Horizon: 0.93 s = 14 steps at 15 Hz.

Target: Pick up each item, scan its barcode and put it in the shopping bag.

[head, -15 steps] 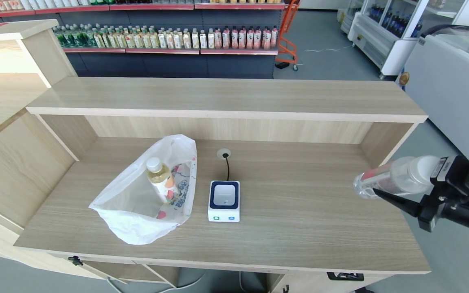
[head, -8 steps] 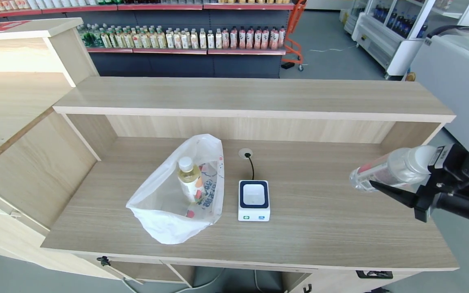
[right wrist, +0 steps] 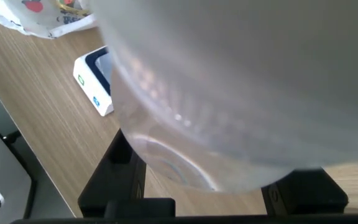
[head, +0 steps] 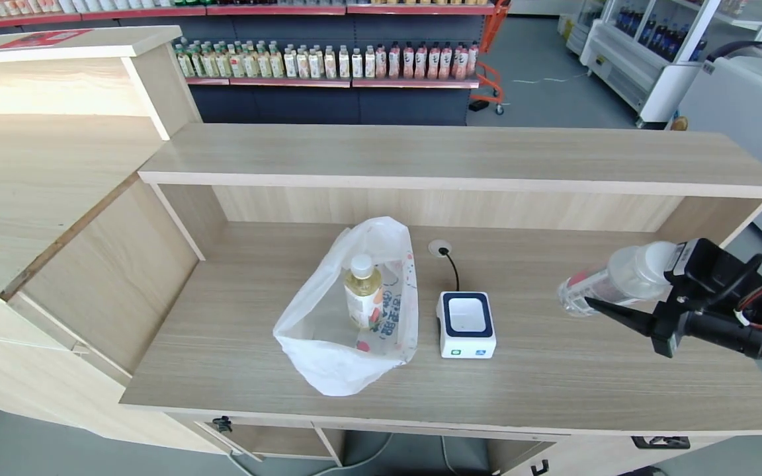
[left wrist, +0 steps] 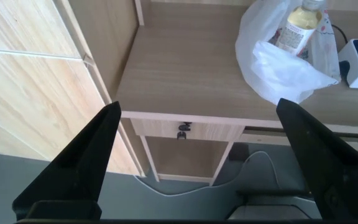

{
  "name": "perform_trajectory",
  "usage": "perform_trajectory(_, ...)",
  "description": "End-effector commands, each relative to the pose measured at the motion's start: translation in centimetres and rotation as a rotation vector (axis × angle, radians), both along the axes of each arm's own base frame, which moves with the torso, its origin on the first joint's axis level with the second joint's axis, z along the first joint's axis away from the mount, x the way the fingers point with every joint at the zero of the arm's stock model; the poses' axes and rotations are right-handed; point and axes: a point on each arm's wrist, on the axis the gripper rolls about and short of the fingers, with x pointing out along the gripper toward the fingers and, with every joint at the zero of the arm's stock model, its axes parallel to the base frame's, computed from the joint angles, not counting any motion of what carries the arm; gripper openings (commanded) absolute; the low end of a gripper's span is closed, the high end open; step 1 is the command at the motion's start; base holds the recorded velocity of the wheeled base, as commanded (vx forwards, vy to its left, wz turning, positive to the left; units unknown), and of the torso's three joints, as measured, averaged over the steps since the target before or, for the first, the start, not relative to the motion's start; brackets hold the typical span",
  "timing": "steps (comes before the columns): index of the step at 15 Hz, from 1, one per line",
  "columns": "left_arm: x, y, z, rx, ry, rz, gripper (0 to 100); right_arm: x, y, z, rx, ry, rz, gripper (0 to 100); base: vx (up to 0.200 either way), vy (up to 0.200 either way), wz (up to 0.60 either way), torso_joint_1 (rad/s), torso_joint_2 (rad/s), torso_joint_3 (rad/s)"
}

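Note:
My right gripper (head: 609, 305) is shut on a clear plastic bottle (head: 609, 277) with a red label, held on its side above the right part of the counter (head: 553, 377). Up close, the bottle (right wrist: 241, 87) covers most of the right wrist view. The white barcode scanner (head: 465, 324) with a dark window sits mid-counter, left of the bottle; it is the scanner (right wrist: 95, 84) seen past the bottle too. A white shopping bag (head: 348, 317) lies open left of the scanner with a yellow drink bottle (head: 362, 291) upright inside. My left gripper (left wrist: 197, 158) hangs open off the counter's front left corner.
A raised shelf (head: 460, 155) runs along the counter's back, with side walls at both ends. The scanner's cable (head: 450, 268) goes to a hole in the counter. Store shelves with bottles (head: 328, 63) and freezers (head: 745, 92) stand behind.
The head camera has moved left along the counter, so the whole scene slid to the right in view. My right gripper with the clear bottle has come a little closer to the scanner.

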Motion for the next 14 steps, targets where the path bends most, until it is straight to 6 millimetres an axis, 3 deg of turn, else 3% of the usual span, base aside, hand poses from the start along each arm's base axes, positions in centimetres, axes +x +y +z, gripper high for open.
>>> perform_trajectory(1, 0.0, 0.0, 0.0, 0.000, 0.000, 0.001, 100, 0.6, 0.0, -0.8, -0.006, 0.026, 0.016, 0, 0.000, 0.200, 0.00, 0.002, 0.01, 0.002)
perform_trajectory(11, 0.0, 0.0, 0.0, -0.003, 0.000, 0.001, 100, 2.6, 0.0, -3.1, -0.083, 0.015, 0.108, 0, 0.000, 0.000, 0.00, 0.000, 0.00, 0.000)
perform_trajectory(14, 0.0, 0.0, 0.0, -0.003, 0.000, 0.001, 100, 4.4, 0.0, -4.1, -0.080, -0.051, 0.136, 0, 0.000, 0.000, 0.00, 0.000, 0.00, 0.000)
